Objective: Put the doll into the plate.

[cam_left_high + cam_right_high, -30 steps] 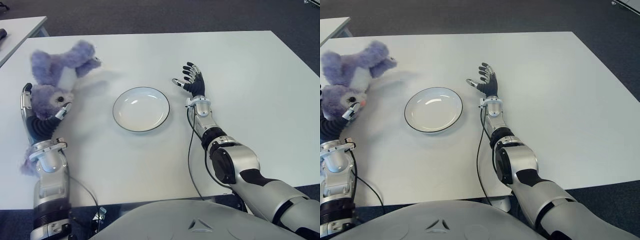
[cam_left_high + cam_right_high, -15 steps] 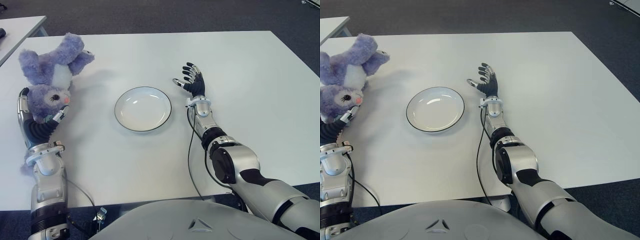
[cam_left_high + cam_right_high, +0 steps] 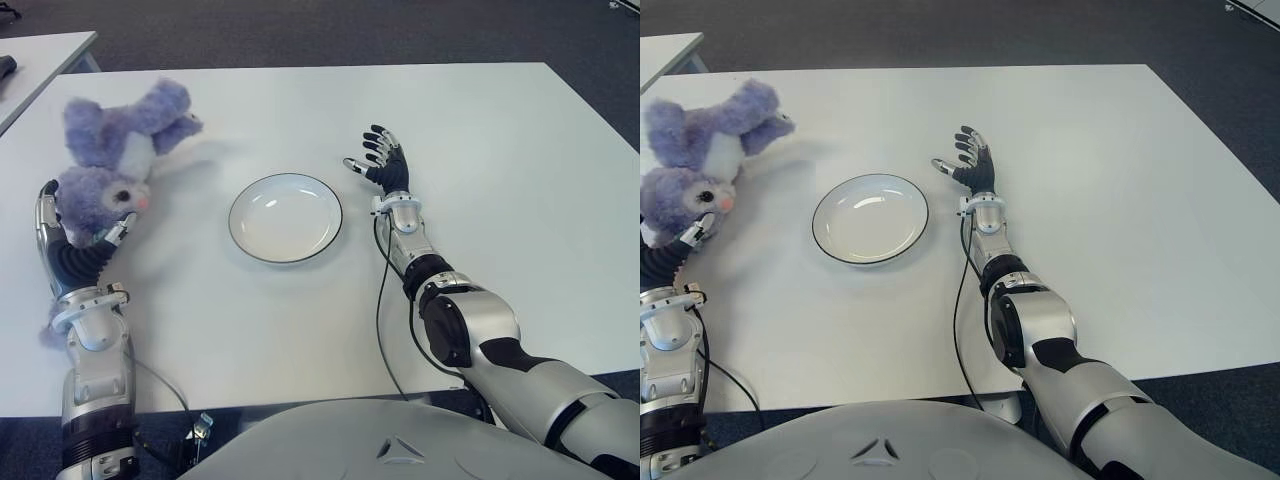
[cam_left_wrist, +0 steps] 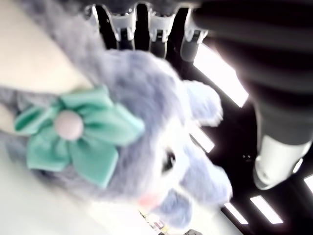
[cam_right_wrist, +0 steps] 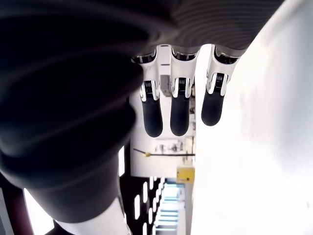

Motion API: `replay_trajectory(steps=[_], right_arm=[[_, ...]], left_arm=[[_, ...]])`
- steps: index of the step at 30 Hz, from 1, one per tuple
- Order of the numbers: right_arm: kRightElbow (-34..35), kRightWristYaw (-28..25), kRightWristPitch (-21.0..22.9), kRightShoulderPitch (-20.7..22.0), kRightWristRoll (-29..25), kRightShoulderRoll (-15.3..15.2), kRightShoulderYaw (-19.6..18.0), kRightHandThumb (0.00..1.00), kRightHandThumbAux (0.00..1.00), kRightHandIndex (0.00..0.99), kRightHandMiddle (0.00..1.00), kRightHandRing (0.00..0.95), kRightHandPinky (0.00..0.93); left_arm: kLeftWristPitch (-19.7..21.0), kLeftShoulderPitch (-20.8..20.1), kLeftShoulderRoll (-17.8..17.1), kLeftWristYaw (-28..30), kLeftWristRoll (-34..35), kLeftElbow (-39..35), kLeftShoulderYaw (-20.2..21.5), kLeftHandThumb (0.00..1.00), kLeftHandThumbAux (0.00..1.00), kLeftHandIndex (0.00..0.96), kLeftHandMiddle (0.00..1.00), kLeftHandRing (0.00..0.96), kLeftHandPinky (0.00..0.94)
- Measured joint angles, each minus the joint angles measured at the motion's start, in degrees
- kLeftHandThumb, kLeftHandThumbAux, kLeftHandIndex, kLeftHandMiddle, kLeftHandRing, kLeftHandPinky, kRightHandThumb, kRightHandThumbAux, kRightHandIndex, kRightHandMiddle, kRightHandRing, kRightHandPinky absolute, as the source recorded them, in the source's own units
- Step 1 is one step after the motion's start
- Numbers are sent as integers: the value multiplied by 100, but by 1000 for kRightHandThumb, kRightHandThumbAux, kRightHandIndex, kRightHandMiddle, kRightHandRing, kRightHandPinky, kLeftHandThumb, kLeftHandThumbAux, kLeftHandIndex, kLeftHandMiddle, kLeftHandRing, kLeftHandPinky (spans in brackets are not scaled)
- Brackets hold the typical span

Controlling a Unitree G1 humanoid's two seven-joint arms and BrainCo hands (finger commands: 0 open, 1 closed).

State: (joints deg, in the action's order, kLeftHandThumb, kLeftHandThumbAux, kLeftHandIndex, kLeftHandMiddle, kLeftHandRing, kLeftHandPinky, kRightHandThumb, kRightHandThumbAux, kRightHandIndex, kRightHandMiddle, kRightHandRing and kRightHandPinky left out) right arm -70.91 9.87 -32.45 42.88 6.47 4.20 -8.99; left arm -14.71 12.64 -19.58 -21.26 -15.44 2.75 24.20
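The fluffy purple plush rabbit doll (image 3: 108, 170) lies against the open left robot hand (image 3: 72, 232) at the far left of the white desk (image 3: 500, 150). Its head sits against the palm and its body and limbs trail away from the robot toward the far edge, so its long axis runs roughly front to back, tilted a little toward the middle of the desk. The left wrist view shows the fingers (image 4: 159, 22) spread open beside the plush just above the doll's teal felt flower (image 4: 80, 134), so the hand is not clamped on the doll; how much of the toy is lifted clear of the desk is hard to judge from here, though the head looks raised.

The round white plate with a dark rim (image 3: 286, 217), with nothing in it, lies near the middle of the desk, to the right of the doll and well apart from it. The coming move turns on that sideways gap: the doll has to travel rightward across bare desk to come over the plate, and the left robot hand is the one nearest to it but has yet to grasp it.

The right robot hand (image 3: 384, 165) shows just beside the plate on its right side, fingers spread and holding nothing
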Motion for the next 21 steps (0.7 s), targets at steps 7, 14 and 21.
replay_trajectory(steps=[7, 14, 21], right_arm=[[0, -25, 0, 0, -1, 0, -7, 91, 951, 139, 212, 193, 203], [0, -39, 0, 0, -1, 0, -29, 97, 954, 137, 209, 190, 200], [0, -40, 0, 0, 0, 0, -49, 119, 958, 144, 223, 202, 212]], left_arm=[[46, 4, -1, 0, -28, -1, -11, 24, 593, 44, 55, 31, 0], [60, 0, -10, 0, -43, -1, -34, 38, 593, 48, 56, 30, 0], [60, -3, -12, 0, -44, -1, -40, 55, 610, 46, 61, 37, 11]])
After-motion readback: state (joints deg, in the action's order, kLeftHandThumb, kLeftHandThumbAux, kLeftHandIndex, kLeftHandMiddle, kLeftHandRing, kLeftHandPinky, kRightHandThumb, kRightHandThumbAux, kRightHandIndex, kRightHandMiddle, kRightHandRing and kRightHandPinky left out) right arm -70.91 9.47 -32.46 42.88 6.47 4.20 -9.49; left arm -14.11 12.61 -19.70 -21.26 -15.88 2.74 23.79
